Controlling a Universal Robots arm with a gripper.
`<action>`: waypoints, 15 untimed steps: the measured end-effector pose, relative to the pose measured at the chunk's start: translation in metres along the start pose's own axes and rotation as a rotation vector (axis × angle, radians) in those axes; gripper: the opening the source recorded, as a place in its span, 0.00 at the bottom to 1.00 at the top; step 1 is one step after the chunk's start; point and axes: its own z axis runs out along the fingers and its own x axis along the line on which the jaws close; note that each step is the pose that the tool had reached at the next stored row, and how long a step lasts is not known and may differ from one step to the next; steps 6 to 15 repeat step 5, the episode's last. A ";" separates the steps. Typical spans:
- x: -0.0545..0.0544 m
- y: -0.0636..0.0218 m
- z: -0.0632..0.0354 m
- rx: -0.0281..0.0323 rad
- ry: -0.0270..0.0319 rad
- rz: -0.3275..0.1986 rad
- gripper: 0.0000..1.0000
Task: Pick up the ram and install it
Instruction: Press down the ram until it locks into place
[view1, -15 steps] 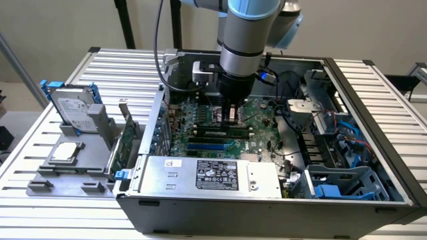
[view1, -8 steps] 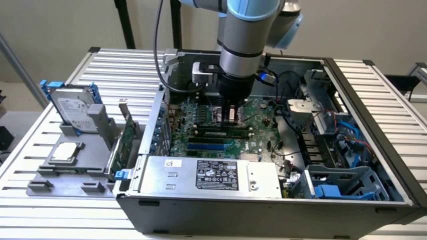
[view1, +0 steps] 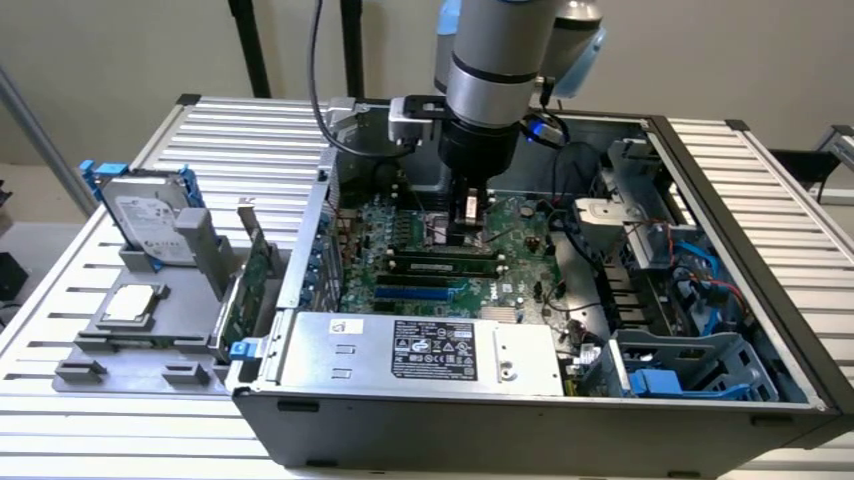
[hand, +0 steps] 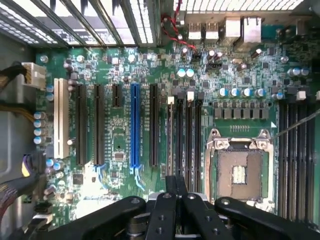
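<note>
The gripper (view1: 470, 222) hangs low inside the open computer case (view1: 747, 190), its fingers (hand: 172, 192) drawn fully together over the motherboard (hand: 120, 145) with nothing visible between them. Just below it on the board lies the ram (view1: 441, 266), seated flat in a slot, next to the blue slots (view1: 416, 293). The empty processor socket (hand: 240, 172) sits just beside the fingertips.

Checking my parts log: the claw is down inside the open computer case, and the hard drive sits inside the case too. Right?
Not quite. The claw is down inside the open computer case, but the hard drive stands outside it, in the grey holder at the exterior view's left. The exterior view shows this.
</note>
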 end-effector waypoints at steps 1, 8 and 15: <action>0.000 0.0000 0.0000 -0.0001 -0.0009 0.000 0.11; 0.000 0.0000 -0.0001 -0.0003 -0.0049 0.000 0.11; 0.000 0.0000 -0.0001 -0.0003 -0.0049 0.000 0.11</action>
